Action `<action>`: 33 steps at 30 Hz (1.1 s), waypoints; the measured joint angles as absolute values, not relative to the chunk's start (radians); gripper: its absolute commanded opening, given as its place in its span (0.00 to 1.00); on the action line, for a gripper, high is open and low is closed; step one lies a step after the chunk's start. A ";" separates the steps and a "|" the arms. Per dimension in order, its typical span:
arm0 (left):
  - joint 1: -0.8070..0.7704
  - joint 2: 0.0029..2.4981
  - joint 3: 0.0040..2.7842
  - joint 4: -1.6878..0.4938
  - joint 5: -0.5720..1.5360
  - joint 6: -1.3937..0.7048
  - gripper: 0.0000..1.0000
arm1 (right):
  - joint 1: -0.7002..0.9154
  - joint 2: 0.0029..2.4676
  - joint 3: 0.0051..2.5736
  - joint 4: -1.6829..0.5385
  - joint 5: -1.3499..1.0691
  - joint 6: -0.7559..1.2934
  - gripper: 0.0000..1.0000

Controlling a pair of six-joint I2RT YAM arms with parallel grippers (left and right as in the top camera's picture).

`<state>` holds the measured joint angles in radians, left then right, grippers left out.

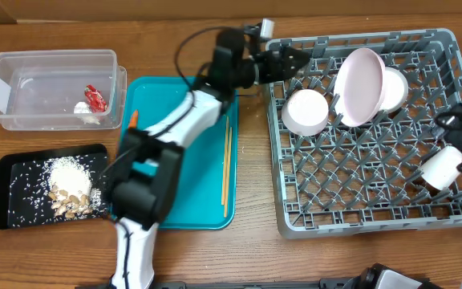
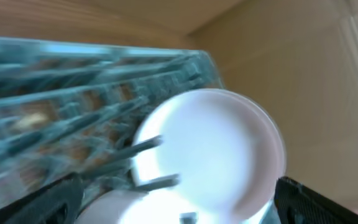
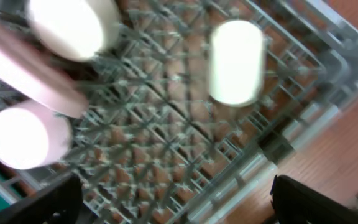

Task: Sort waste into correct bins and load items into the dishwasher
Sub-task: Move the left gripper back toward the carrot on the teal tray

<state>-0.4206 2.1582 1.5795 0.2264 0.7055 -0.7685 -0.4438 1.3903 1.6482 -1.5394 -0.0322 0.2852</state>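
The grey dish rack (image 1: pixel 455 48) holds a white bowl (image 1: pixel 306 112), a tilted white plate (image 1: pixel 358 87), a second bowl (image 1: pixel 395 87) and a small white cup (image 1: pixel 442 167). My left gripper (image 1: pixel 295 58) is open and empty over the rack's far left corner, facing the plate (image 2: pixel 219 146) and the bowl (image 2: pixel 129 208). My right gripper (image 1: pixel 460 132) is open and empty over the rack's right side, well above the cup (image 3: pixel 237 60). The chopsticks (image 1: pixel 225 160) and the orange carrot (image 1: pixel 135 118) lie on the teal tray (image 1: pixel 191 201).
The clear tub (image 1: pixel 22 72) at the far left holds the red wrapper (image 1: pixel 95 97) and the white scrap (image 1: pixel 84 109). The black tray (image 1: pixel 14 172) in front of it holds rice with nut pieces (image 1: pixel 70 185). My left arm (image 1: pixel 147 177) crosses the teal tray.
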 measured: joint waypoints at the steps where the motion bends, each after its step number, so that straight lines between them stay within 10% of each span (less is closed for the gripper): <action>1: -0.400 2.122 1.579 0.122 0.682 -0.718 1.00 | -0.444 1.390 1.648 -1.518 -0.054 0.272 0.93; 6: -0.289 1.889 1.589 -0.393 0.469 -0.550 1.00 | -0.444 1.412 1.649 -1.393 -0.168 0.210 0.57; 12: -0.136 1.657 1.597 -0.955 0.220 -0.484 1.00 | -0.416 1.549 1.648 -1.248 -0.235 0.188 0.49; 27: 0.014 1.630 1.596 -1.239 0.084 -0.430 1.00 | -0.160 1.838 1.647 -1.079 -0.447 0.088 0.47; 33: 0.014 1.630 1.596 -1.242 0.080 -0.414 1.00 | -0.131 1.837 1.647 -1.110 -0.473 0.036 0.66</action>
<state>0.0139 1.6299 1.5955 -1.2419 0.0803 -0.4145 -0.1310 1.8374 1.6474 -1.1099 -0.4728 0.0360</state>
